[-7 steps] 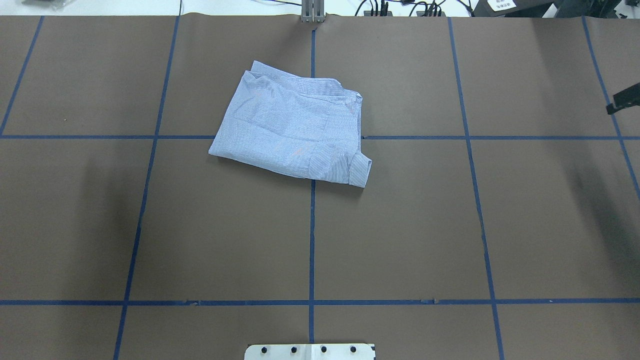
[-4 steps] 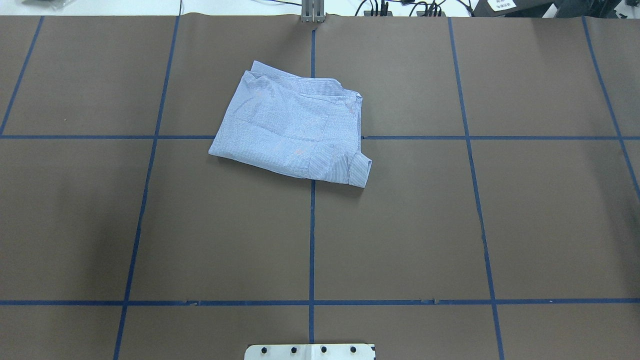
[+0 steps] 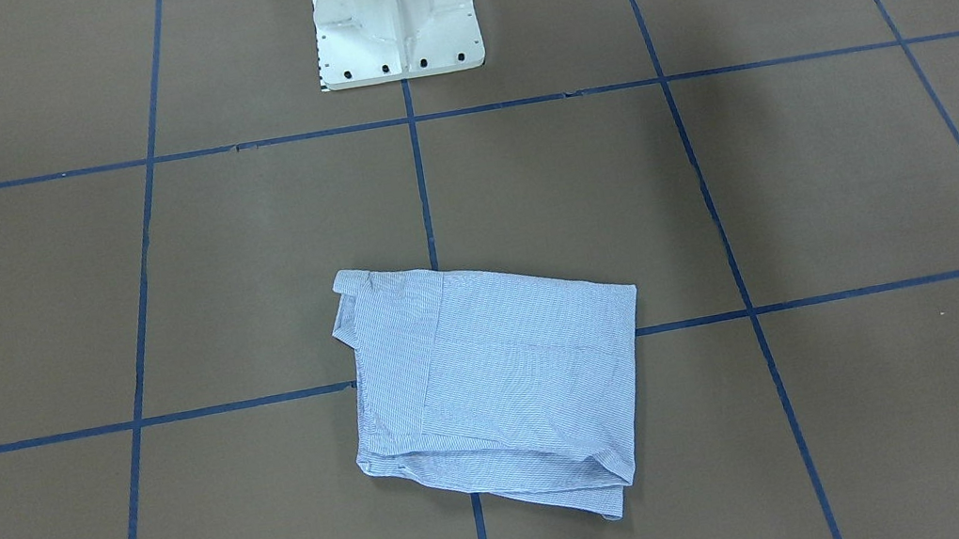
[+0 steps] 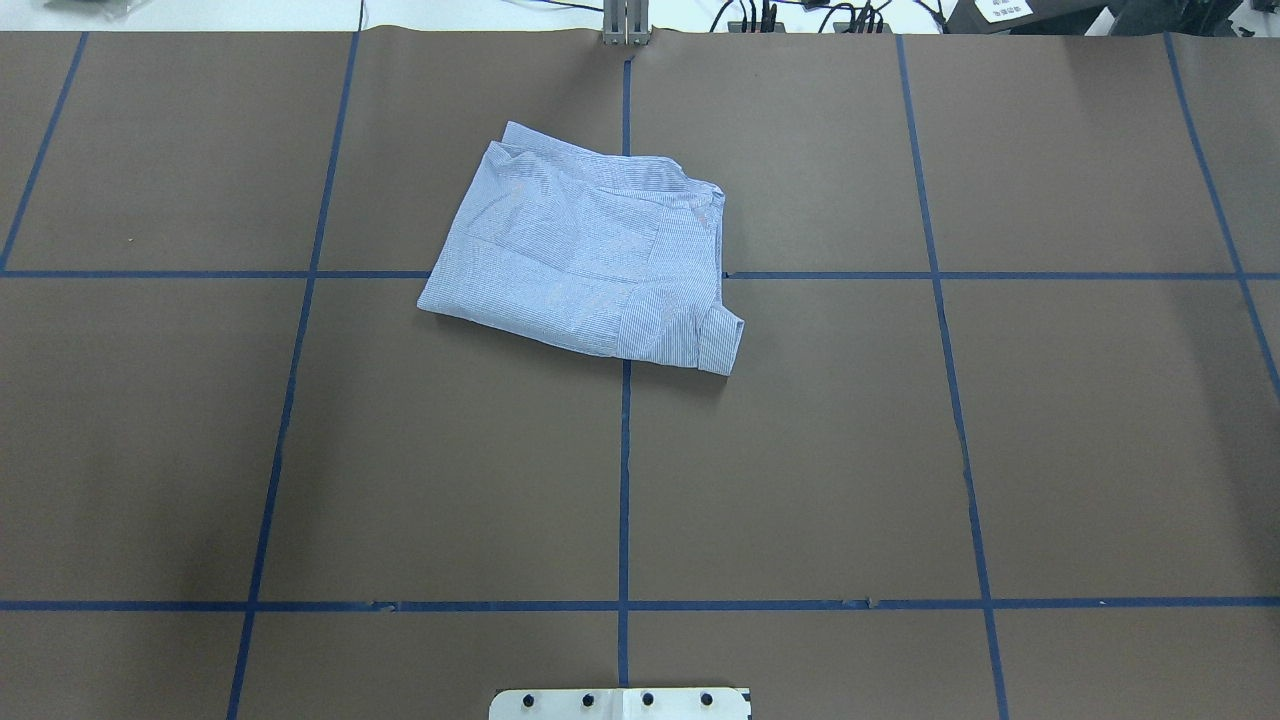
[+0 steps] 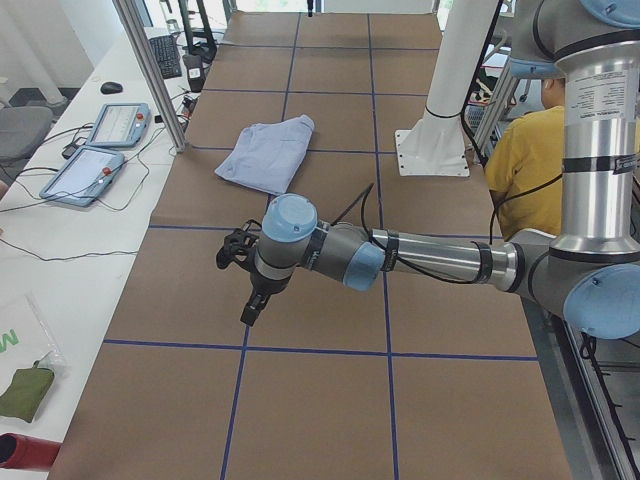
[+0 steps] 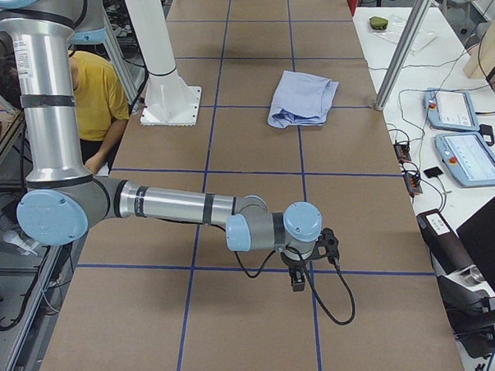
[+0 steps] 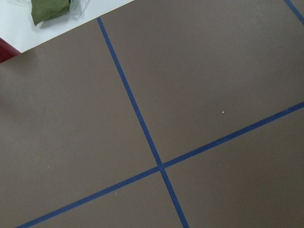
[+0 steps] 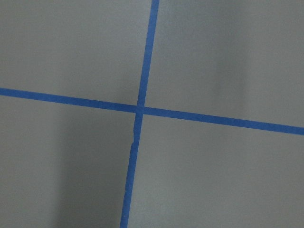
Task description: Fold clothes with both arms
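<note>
Folded striped shirt (image 4: 585, 265) lies near the middle of the table's (image 4: 900, 450) far edge, light, limp cloth best pinched at its layered corners, as the left gripper (image 5: 247, 314) and right gripper (image 6: 297, 282) hover well away, whether open or closed impossible to tell.

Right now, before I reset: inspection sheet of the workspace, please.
Surface: brown table cover with blue tape grid, flat.
Job's things: striped shirt folded in a compact bundle over a tape crossing, neither arm touching it.
Clutter: green pouch on the white side bench; on the cover, nothing seen.
Grippers: left gripper and right gripper hang over opposite table ends, far from the shirt; fingers' state cannot be told.
Cables: black cable loops under the right wrist.
Surroundings: two pendants, white pedestal, seated person in yellow.
</note>
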